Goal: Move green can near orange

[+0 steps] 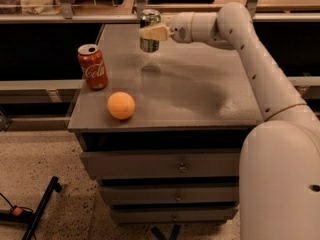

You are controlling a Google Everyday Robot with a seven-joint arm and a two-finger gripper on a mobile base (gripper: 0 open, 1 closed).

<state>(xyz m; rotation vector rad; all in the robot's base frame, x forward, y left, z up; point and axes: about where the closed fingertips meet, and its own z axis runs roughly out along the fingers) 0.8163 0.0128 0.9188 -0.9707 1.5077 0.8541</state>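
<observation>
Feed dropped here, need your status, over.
Gripper shut on green can, lifted over the table, far side. Orange front left. Red cola can beside the path.
</observation>
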